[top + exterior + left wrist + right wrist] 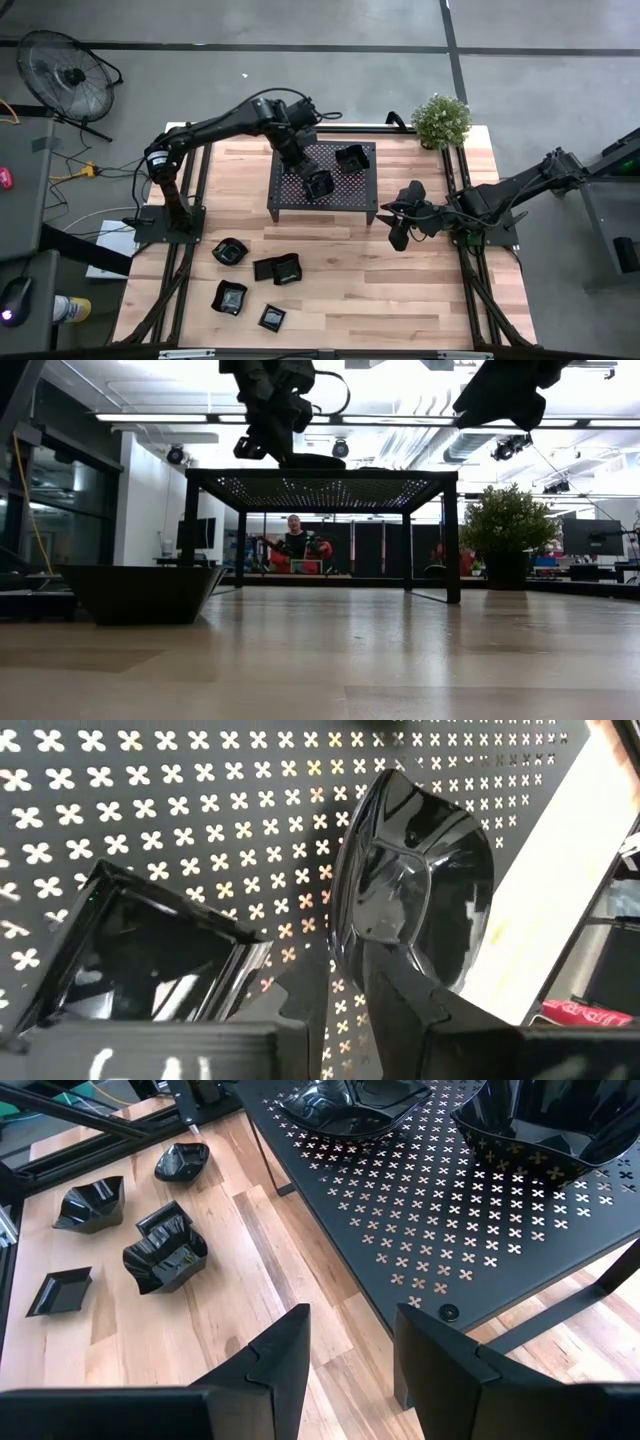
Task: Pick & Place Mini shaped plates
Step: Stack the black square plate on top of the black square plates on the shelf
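Observation:
Two glossy black mini plates lie on the black mesh rack (290,200): a leaf-shaped one (415,890) and a square one (150,955). My left gripper (345,1010) reaches over the rack from the far left, slanting down, and is open a little. One finger stands in the leaf plate's hollow and the other outside its rim. Several more plates (230,252) (278,268) (230,297) rest on the wooden table near the left front. My right gripper (350,1350) hangs open and empty above the table, by the rack's near right corner. My left gripper has one finger (405,990) over the inside of the leaf plate at its near rim (350,945), and the other outside that rim. Mesh shows between the fingers. I cannot tell whether either finger touches the plate. The plate rests on the rack's top.
A potted plant (441,120) stands at the table's far right corner. The rack stands on thin legs (452,540) with free room beneath it. Bare wood lies at the middle and right front of the table. A person sits in the room beyond (295,540).

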